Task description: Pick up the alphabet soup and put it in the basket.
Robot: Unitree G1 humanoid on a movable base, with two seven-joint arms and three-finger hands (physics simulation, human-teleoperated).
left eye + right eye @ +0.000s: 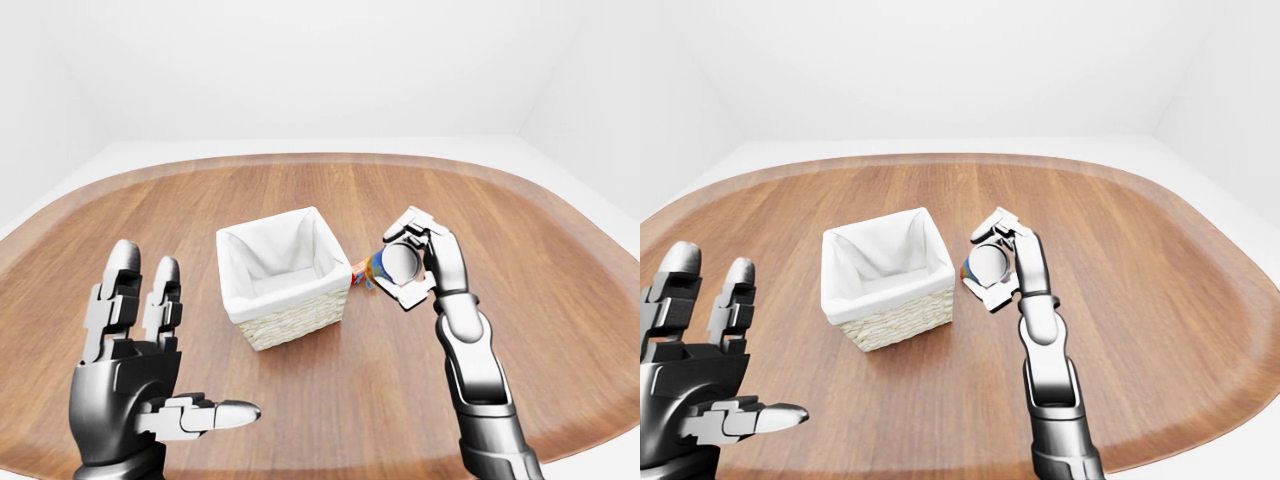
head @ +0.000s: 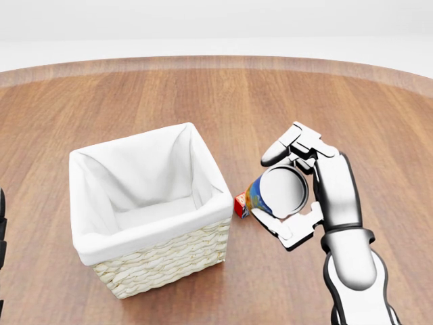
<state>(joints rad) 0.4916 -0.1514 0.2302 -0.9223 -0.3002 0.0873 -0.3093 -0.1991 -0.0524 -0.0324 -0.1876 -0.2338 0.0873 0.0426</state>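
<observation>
We are carrying the soup can (image 2: 276,191) in our right hand (image 2: 304,193), its 3 fingers clenched round it, held above the table (image 2: 379,122) just right of the basket (image 2: 145,210). Our left hand (image 1: 140,385) hangs released. Next we move left over the basket and let go.
</observation>
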